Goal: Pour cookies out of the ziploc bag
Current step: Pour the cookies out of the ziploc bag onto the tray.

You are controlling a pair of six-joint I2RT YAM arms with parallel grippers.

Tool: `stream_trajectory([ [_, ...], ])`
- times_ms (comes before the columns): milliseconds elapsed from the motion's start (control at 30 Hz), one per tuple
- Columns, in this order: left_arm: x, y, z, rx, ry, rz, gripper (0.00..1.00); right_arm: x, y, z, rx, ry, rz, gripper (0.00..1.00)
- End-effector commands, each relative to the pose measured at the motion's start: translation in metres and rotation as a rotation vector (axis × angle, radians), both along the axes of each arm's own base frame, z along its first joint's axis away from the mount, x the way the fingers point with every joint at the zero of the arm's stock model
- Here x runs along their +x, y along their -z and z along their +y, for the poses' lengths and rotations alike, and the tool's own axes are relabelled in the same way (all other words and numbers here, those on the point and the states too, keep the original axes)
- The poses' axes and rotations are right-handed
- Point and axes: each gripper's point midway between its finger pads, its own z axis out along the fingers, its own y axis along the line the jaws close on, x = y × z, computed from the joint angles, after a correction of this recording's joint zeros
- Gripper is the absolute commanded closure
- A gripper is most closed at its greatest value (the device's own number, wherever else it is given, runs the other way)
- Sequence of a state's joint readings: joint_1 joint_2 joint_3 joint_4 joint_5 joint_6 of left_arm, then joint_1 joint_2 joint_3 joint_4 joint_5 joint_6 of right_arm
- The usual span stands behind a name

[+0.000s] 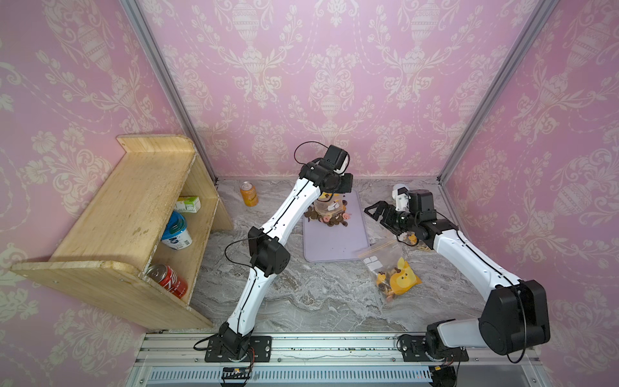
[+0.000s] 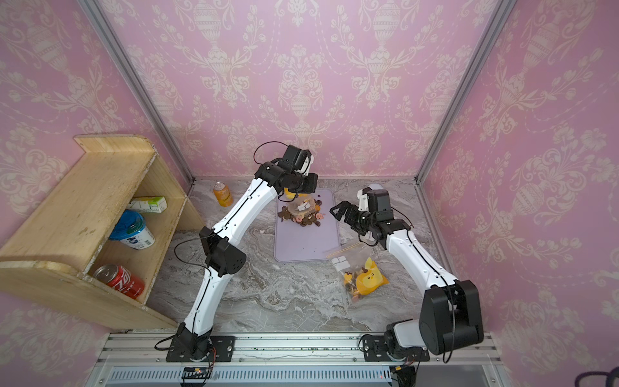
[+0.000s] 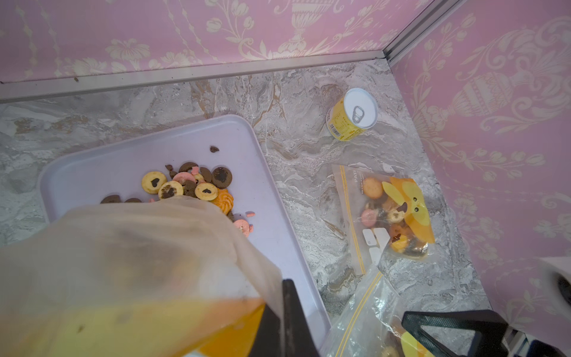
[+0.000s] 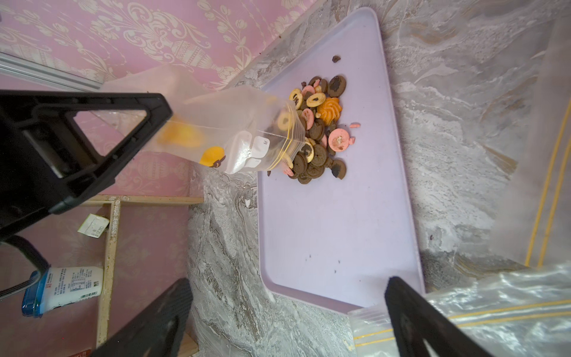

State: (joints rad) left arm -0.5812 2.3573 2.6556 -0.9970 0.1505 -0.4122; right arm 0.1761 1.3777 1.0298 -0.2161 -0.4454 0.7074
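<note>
Cookies [image 4: 318, 136], small round and flower-shaped biscuits in dark brown, tan, orange and pink, lie heaped on the upper half of a flat lavender plastic tray [image 1: 335, 241]. The tray sits just right of centre in both top views, and its lower half holds only crumbs. Above the heap hangs a clear ziploc bag [image 4: 234, 129], tipped mouth down. Its yellow-striped opening rests on the pile, and a few biscuits show inside the mouth. The left gripper [image 4: 156, 119] is pinched tight on the bag's closed bottom end; a yellow-orange piece inside near the grip is too blurred to name. The right gripper [image 1: 374, 212] hovers beside the tray's right edge, jaws spread wide and holding nothing, well apart from the hanging bag. On the grey marble tabletop [image 1: 301, 295], at the tray's lower right corner, a second clear zip bag [image 1: 388, 268] lies flat and filled, with mixed biscuits and a yellow cartoon-animal face [image 1: 403, 279] inside. A third plastic bag [image 4: 494, 293] lies under the right forearm, mostly hidden. An orange drink can [image 1: 248, 193] stands upper left of the tray. A wooden shelf [image 1: 134, 207] at frame left holds cans and cartons.
</note>
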Motion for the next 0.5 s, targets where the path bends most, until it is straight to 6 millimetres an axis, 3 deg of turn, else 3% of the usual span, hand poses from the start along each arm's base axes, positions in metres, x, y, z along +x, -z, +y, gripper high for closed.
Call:
stream_trajectory([
  [0,-0.018,-0.057,0.009,-0.048,0.000,-0.072,1.00,-0.003,-0.008,-0.006,-0.010,0.015,-0.015,0.00],
  [133,-0.023,-0.079,0.016,-0.055,-0.014,-0.114,1.00,-0.003,-0.008,-0.006,-0.010,0.015,-0.015,0.00],
  [200,-0.023,-0.079,0.021,-0.038,-0.024,-0.121,1.00,-0.003,-0.007,-0.006,-0.009,0.017,-0.012,0.00],
  [300,-0.020,-0.068,0.023,-0.003,-0.031,-0.107,1.00,-0.002,-0.008,-0.006,-0.006,0.022,-0.014,0.00],
  [467,-0.014,-0.030,0.018,0.046,-0.021,-0.046,1.00,-0.003,-0.005,-0.007,-0.010,0.022,-0.010,0.00],
])
